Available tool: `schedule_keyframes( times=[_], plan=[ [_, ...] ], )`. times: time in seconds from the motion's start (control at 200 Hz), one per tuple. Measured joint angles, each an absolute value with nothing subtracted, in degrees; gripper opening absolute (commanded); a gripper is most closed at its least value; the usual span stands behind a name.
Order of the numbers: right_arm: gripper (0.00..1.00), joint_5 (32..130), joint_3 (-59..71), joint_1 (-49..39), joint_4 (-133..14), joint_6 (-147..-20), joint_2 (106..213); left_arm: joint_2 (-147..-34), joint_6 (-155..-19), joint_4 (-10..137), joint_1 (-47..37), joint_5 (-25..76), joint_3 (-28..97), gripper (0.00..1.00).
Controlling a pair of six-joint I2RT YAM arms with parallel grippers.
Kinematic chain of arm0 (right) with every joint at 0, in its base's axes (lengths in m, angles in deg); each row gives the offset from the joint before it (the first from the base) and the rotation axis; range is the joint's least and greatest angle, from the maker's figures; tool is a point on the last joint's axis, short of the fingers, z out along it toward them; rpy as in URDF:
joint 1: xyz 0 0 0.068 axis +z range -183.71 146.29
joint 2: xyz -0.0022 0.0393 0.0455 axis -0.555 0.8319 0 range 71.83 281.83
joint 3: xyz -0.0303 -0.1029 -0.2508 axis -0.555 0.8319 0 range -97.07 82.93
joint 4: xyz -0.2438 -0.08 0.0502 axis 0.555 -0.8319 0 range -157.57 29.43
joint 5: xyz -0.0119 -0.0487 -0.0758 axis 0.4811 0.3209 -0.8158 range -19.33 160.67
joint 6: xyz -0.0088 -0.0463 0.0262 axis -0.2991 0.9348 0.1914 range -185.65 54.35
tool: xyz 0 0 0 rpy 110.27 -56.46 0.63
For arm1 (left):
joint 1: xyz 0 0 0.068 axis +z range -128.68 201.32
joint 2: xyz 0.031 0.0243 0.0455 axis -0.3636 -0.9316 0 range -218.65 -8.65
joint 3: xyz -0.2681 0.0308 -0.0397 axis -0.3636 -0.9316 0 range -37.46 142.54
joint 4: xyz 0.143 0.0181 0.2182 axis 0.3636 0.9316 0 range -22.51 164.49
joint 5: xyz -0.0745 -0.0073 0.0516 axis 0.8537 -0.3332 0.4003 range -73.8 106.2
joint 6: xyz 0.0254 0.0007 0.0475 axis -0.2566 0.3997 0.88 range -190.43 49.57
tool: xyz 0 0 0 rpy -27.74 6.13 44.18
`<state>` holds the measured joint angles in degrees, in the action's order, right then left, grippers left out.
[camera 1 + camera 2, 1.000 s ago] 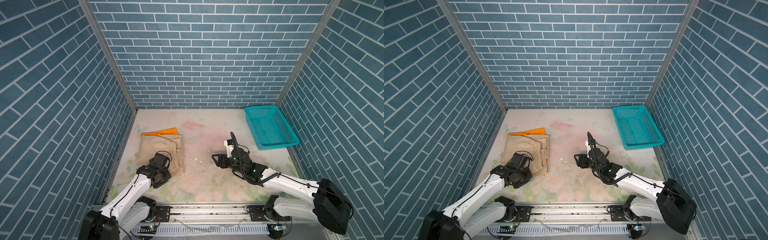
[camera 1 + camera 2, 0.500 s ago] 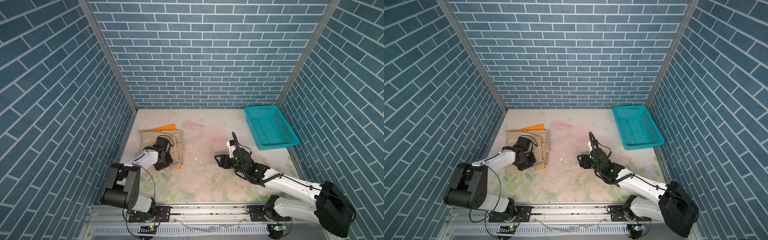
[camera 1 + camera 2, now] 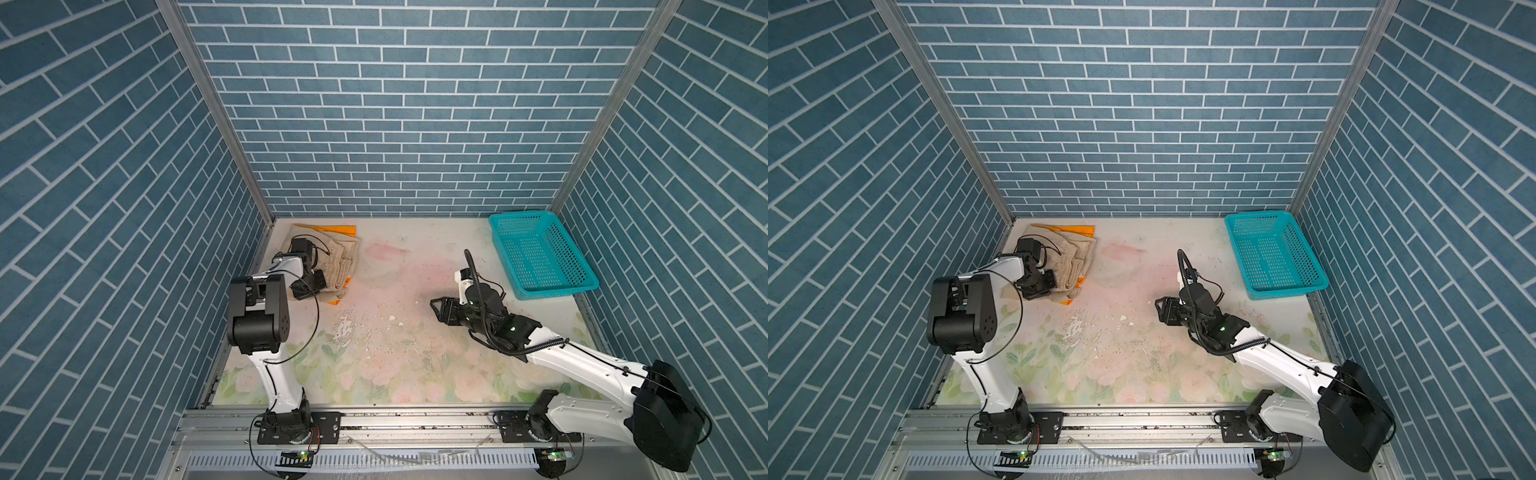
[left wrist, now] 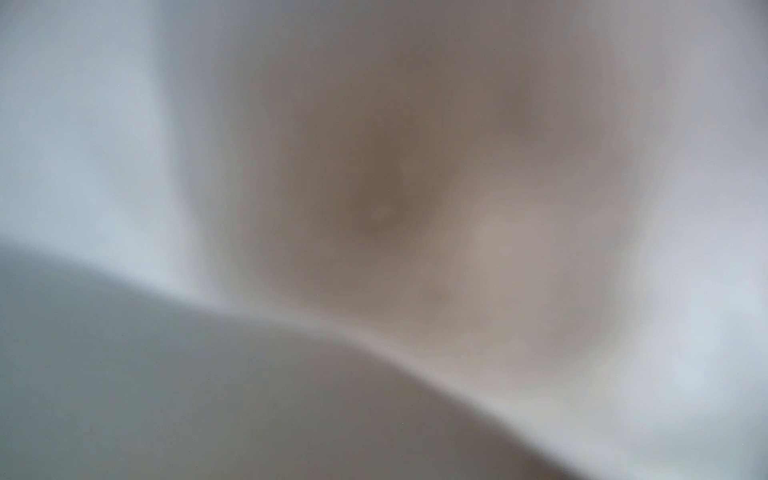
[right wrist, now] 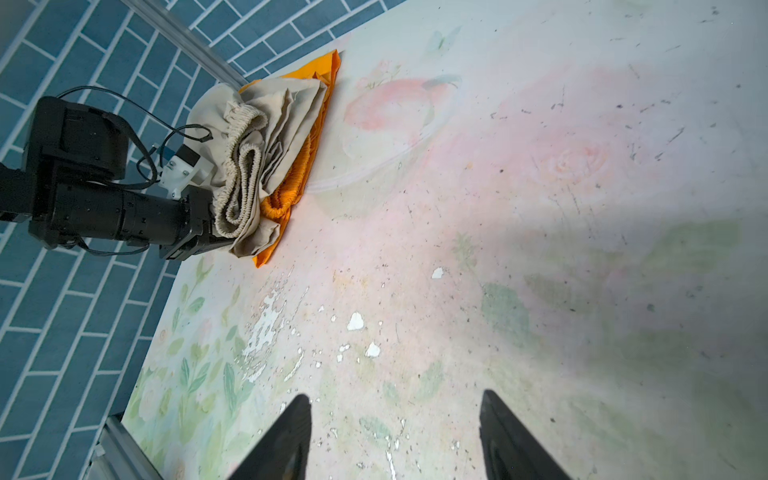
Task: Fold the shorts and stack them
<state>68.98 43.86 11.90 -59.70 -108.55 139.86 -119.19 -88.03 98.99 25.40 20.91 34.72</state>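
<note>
The beige shorts (image 3: 340,259) (image 3: 1073,257) lie bunched on top of the orange shorts (image 3: 343,230) (image 3: 1081,230) in the back left corner. In the right wrist view the beige shorts' (image 5: 282,116) gathered waistband is crumpled in loops against my left gripper (image 5: 216,237), with orange shorts (image 5: 291,195) showing beneath. My left gripper (image 3: 322,286) (image 3: 1059,289) is shut in the beige cloth, its fingertips hidden. Blurred beige cloth (image 4: 395,187) fills the left wrist view. My right gripper (image 3: 436,309) (image 3: 1160,309) (image 5: 395,395) stands open and empty over bare table at mid right.
A teal perforated basket (image 3: 557,293) (image 3: 1283,291) stands empty at the back right, against the right wall. The left arm's raised elbow joint (image 3: 257,316) stands near the left wall. White chipped patches (image 5: 266,328) mark the flowered table top.
My left gripper has moved from the shorts' front edge toward the back left, bunching the beige shorts and shifting the stack toward the back wall. The right gripper has barely moved.
</note>
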Motion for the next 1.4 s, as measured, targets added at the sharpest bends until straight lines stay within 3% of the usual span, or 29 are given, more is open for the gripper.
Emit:
schedule_keyframes(
  times=[0.275,0.675,0.76,0.83,0.93,0.975,1.04,1.18,1.4],
  plan=[
    [0.65,69.2,40.5,4.5,-65.1,-105.1,140.7,-123.7,-87.3,98.0,25.6,23.2,41.3,0.00],
    [0.68,67.0,38.4,-1.7,-75.2,-100.0,136.1,-121.5,-88.0,91.9,25.5,26.5,39.4,0.03],
    [0.70,65.2,38.4,-3.4,-77.9,-98.1,132.7,-114.8,-87.8,89.4,25.5,27.0,33.2,0.12],
    [0.72,63.5,38.4,-5.2,-79.8,-96.2,130.3,-105.5,-87.7,86.8,25.4,27.1,26.3,0.28],
    [0.78,60.3,38.4,-8.2,-82.1,-93.6,128.3,-89.8,-87.0,82.0,24.6,26.2,16.7,0.44],
    [0.80,59.0,38.8,-9.7,-82.7,-92.3,127.8,-83.6,-86.9,80.1,24.0,25.3,13.0,0.61],
    [0.84,57.2,40.0,-11.7,-82.6,-91.0,127.0,-75.4,-85.7,77.9,23.2,22.9,8.2,0.98],
    [0.88,53.1,46.4,-15.0,-78.6,-87.1,125.6,-67.7,-84.7,72.6,22.6,15.9,-0.9,1.00],
    [0.93,50.6,54.3,-18.7,-68.8,-81.2,126.9,-73.6,-81.2,66.6,22.6,10.1,-7.7,1.00]
  ],
)
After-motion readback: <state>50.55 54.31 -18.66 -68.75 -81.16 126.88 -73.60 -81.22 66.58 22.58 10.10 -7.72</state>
